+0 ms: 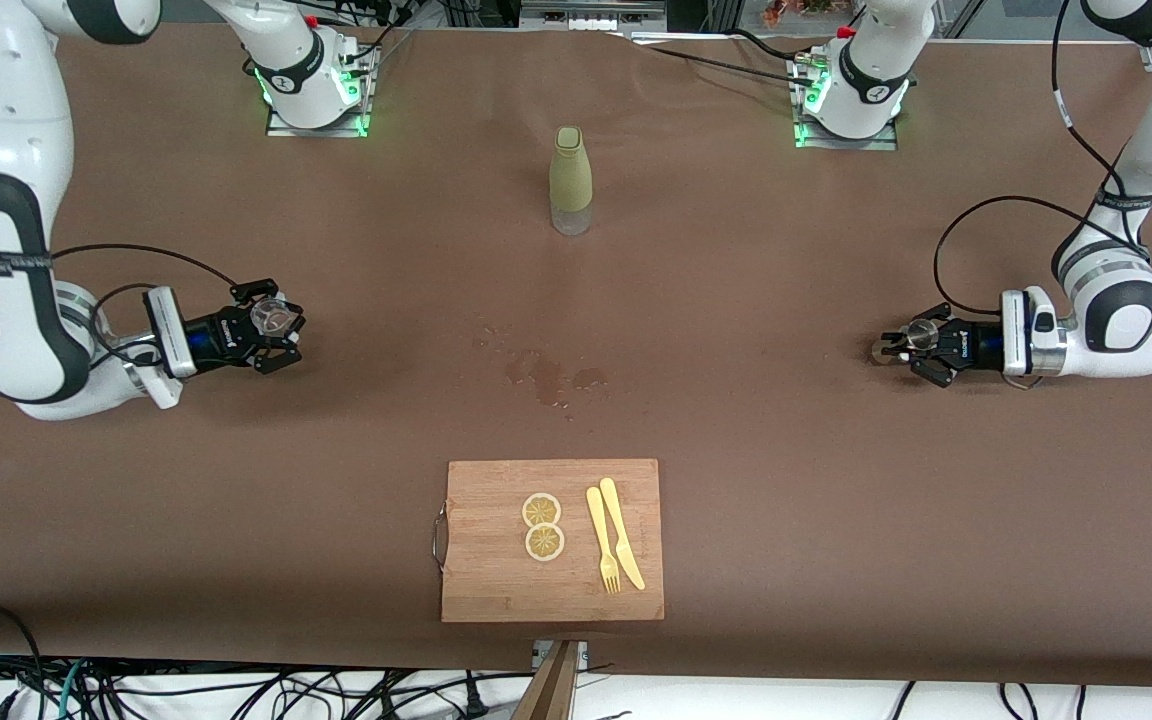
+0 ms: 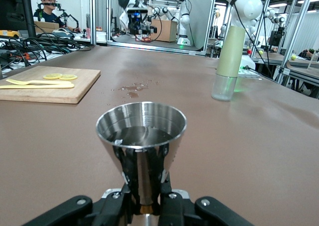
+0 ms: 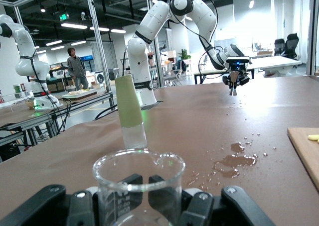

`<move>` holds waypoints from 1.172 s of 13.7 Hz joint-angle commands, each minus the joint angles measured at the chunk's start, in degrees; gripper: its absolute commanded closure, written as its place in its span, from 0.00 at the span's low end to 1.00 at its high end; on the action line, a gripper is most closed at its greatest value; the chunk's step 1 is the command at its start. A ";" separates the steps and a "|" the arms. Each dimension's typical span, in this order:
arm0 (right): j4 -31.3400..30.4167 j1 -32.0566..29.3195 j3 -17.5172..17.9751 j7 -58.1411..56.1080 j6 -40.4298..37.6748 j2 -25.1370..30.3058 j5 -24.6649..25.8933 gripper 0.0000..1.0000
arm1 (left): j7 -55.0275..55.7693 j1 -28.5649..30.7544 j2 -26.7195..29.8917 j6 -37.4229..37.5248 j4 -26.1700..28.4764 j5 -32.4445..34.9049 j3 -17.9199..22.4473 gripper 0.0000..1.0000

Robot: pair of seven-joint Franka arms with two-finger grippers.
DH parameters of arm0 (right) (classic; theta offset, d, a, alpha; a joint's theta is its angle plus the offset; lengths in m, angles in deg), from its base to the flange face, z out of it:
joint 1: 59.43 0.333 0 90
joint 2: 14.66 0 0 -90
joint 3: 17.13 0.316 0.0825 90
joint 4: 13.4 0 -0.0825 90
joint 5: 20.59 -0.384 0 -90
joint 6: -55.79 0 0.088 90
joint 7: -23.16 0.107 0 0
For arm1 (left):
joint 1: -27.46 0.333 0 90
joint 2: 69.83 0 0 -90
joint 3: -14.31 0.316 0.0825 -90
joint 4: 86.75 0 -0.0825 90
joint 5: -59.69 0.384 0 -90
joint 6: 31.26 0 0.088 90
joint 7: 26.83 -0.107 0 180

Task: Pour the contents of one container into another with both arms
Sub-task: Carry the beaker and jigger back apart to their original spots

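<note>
My left gripper (image 1: 911,345) is at the left arm's end of the table, low over the brown cover, shut on the narrow waist of an upright steel jigger (image 1: 921,335). In the left wrist view the jigger (image 2: 141,136) holds dark liquid and the fingers (image 2: 124,178) clamp its waist. My right gripper (image 1: 276,330) is well above the table at the right arm's end, shut on a clear glass beaker (image 1: 271,318). In the right wrist view the beaker (image 3: 139,186) stands upright with its spout toward the table's middle. Its rim carries droplets and its bottom is hidden.
A bottle (image 1: 571,180) with a green sleeve stands midway between the arms' bases. Spilled liquid (image 1: 546,372) wets the table's middle. Nearer the front camera lies a wooden cutting board (image 1: 496,590) with two lemon slices (image 1: 542,525), a yellow fork and a knife (image 1: 614,545).
</note>
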 commanded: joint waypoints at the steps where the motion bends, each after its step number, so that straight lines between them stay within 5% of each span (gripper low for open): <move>1: 0.92 -2.02 0.80 -4.47 -0.93 -4.69 -0.96 0.86 | -1.89 0.95 -3.16 1.77 -4.00 1.84 -0.21 1.00; 16: 1.27 -2.29 0.80 -12.92 6.80 -11.56 -1.48 0.86 | -1.01 1.83 -6.06 -0.42 -5.32 4.30 0.67 1.00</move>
